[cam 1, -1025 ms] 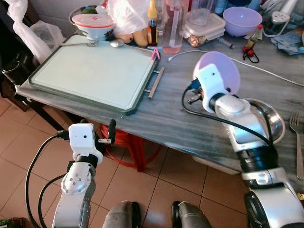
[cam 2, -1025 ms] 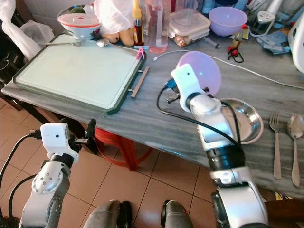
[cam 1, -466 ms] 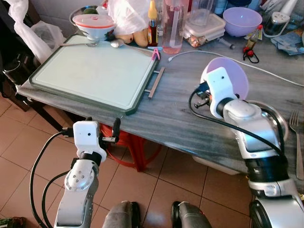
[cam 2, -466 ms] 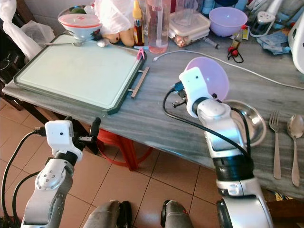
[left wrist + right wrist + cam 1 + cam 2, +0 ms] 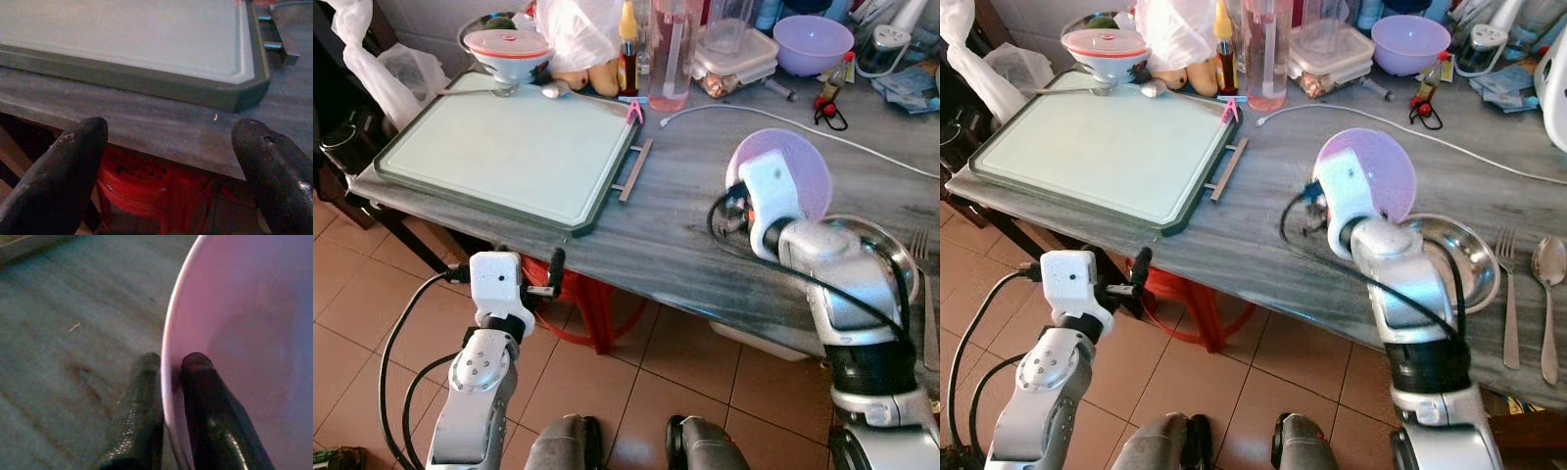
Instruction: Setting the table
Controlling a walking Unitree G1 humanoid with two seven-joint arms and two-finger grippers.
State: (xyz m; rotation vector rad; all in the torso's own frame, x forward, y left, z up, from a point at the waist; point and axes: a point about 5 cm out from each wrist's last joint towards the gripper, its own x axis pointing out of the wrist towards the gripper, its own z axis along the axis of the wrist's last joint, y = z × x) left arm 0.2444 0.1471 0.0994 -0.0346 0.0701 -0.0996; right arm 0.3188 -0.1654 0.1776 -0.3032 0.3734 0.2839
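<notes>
I have the right hand (image 5: 168,382) clamped on the rim of the lilac bowl (image 5: 1376,171), one finger outside the wall and one inside, as the right wrist view shows plainly. The bowl is carried tilted on its edge above the desk (image 5: 675,245), near the front edge toward the right end, just beside the steel dish (image 5: 1459,257) and a little to its left. I cannot tell whether the bowl's lower rim touches the desk top yet.

As I judge it, the setting is only partly done. A place is forming at the right end of the desk: the steel dish sits near the front edge, with a fork (image 5: 1510,294) and a spoon (image 5: 1549,294) laid side by side to its right. The bowl I hold has not been put down, so that is the step in hand. A second lilac bowl (image 5: 813,41) sits at the back edge among bottles and containers, and the pale green tray (image 5: 509,147) at the left end carries a lidded bowl (image 5: 506,49) at its far corner.

My left hand (image 5: 171,147) is held just in front of the desk's front edge, fingers spread wide and holding nothing, pointed at the tray's near corner.
</notes>
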